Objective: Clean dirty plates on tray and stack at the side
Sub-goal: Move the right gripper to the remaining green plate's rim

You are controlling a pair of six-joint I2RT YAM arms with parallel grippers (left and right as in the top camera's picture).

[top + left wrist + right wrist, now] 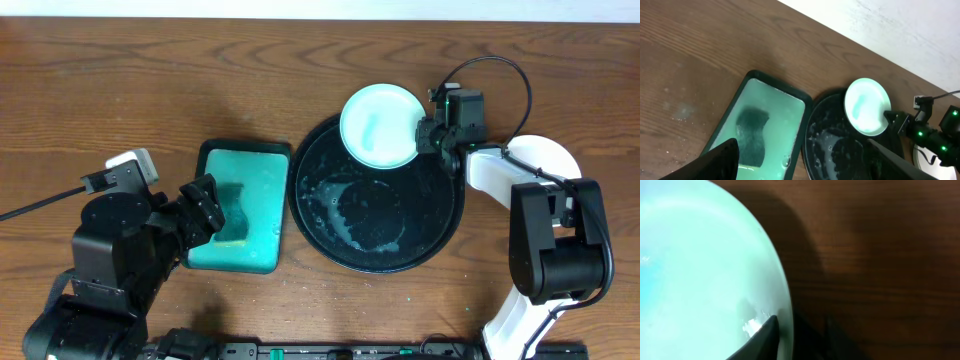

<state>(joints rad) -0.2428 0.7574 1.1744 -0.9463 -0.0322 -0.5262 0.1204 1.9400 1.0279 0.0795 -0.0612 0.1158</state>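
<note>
Right jaws clamping dirty plate by its rim over black tray, left jaws hanging released above teal tray

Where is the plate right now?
In the overhead view, the plate sits over the far rim of the black tray, its right edge gripped by the right tool.

The plate is pale mint with a teal smear; the round tray glossy black, speckled; the rectangular tray teal, black-rimmed; the tabletop brown wood-grain.
</note>
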